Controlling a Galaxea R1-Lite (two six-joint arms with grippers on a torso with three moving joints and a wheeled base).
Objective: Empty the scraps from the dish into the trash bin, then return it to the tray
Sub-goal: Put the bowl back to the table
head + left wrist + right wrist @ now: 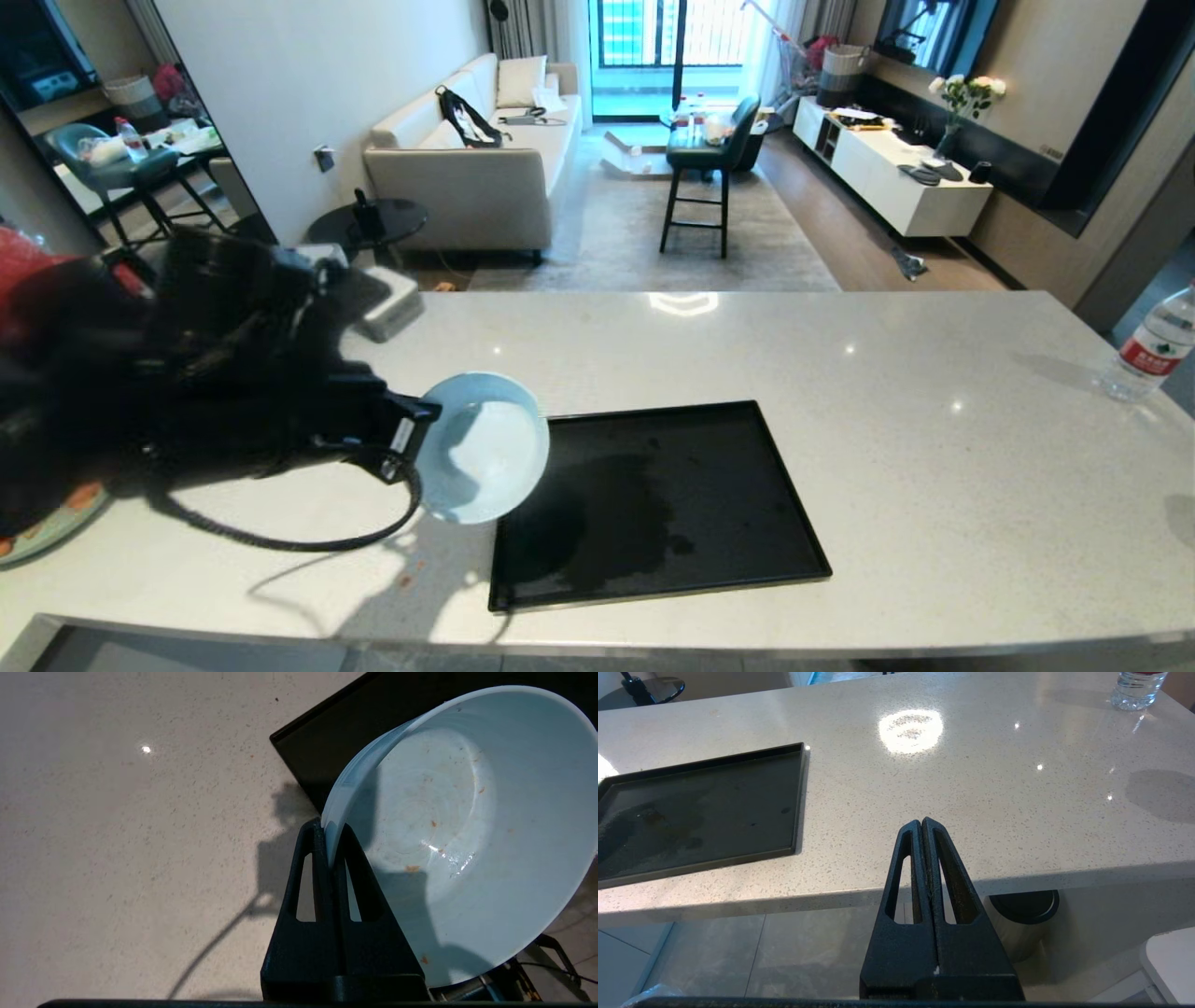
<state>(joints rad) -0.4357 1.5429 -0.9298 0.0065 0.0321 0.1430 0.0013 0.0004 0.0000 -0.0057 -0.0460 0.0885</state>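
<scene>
My left gripper (pixel 425 439) (pixel 331 835) is shut on the rim of the dish (pixel 485 457) (pixel 467 812), a small pale blue bowl. It holds the bowl tilted in the air over the left edge of the black tray (pixel 672 504) (pixel 327 728) (pixel 691 807). Of the scraps, only tiny orange specks (pixel 412 868) cling inside the dish. The tray is bare and smudged. The trash bin is under the counter. My right gripper (pixel 922 821) is shut on nothing, parked above the counter's near edge.
A pale green plate (pixel 47 527) with orange pieces lies at the counter's far left, half hidden by my left arm. Orange crumbs (pixel 406 581) lie on the counter. A water bottle (pixel 1153 350) stands far right. A steel bin with a black top (pixel 1020 919) sits under the counter.
</scene>
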